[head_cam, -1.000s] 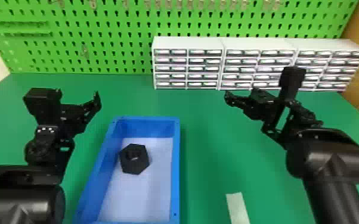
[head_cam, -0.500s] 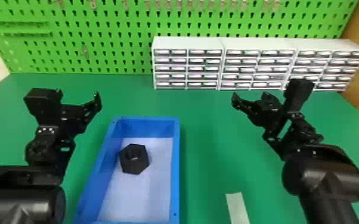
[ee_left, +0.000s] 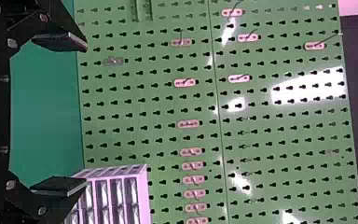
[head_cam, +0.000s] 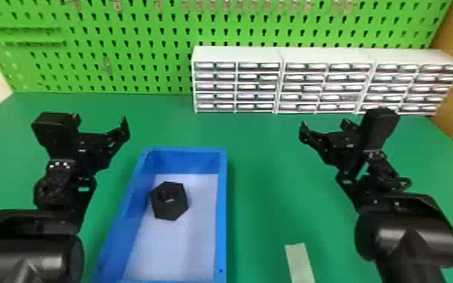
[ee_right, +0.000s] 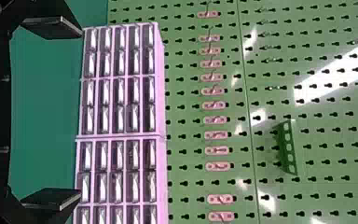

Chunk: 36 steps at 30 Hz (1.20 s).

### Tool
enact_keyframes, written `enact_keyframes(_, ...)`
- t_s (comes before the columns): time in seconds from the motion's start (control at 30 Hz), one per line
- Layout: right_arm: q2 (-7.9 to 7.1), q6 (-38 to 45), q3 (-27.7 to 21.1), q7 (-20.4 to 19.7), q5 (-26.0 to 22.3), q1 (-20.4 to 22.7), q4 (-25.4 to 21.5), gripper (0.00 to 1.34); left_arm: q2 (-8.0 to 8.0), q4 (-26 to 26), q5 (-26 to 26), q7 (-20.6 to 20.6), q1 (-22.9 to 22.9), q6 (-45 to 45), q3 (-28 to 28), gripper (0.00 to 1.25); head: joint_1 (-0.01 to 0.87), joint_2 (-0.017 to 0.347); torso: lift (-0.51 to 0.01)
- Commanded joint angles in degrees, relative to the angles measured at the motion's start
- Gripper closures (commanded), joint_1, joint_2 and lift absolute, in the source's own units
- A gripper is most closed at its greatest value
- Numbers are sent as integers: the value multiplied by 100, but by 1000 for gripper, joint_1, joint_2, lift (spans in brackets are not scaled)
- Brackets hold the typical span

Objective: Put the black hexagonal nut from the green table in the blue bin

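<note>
The black hexagonal nut [head_cam: 178, 209] lay inside the blue bin [head_cam: 221, 210], on its pale floor, toward the far end and close beside the left wall; whether it touched that wall I could not tell. Its hole faced up, and nothing gripped it. The bin itself sat on the green desk [head_cam: 267, 180], between my two arms but nearer the left one.

What had changed over the last second was on my right side. The right tool [ee_right: 80, 113] had drawn back toward me and sunk lower in the head view, its fingers spread wide with nothing between them. The nut and the bin had not shifted in that time, so I took this as the arm retreating to rest rather than going in for a grasp. The left tool [ee_left: 86, 115] was parked over the desk, left of the bin, also wide and empty.

Farther out, a pale strip [head_cam: 299, 263] lay on the desk to the right of the bin, and white drawer units [head_cam: 237, 54] stood at the back against the green pegboard [head_cam: 131, 45].

I judged the task finished. All that seemed left was to settle the right arm without brushing the bin's rim.
</note>
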Motion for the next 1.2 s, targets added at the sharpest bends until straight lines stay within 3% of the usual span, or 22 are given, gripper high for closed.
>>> enact_keyframes(0.0, 24, -137, -2, -84, 43, 89, -1, 104, 0, 8, 30, -1, -7, 12, -29, 243, 686, 52, -97)
enact_keyframes(0.33, 38, -269, 42, -207, 281, 142, -1, 104, 0, 17, 153, -1, 2, 21, -20, 243, 686, 52, -97)
enact_keyframes(0.5, 38, -559, 122, -585, 272, 247, -1, 104, 0, 35, 144, 8, 2, 21, -20, 243, 686, 52, -97)
enact_keyframes(0.83, -20, -559, 306, -647, 281, 300, -1, 104, 0, 140, 390, -1, -15, 21, -73, 243, 686, 52, -97)
enact_keyframes(1.17, -64, -524, 209, -647, 202, 414, -107, 104, 0, 219, 311, 8, -94, 21, -196, 243, 686, 52, -97)
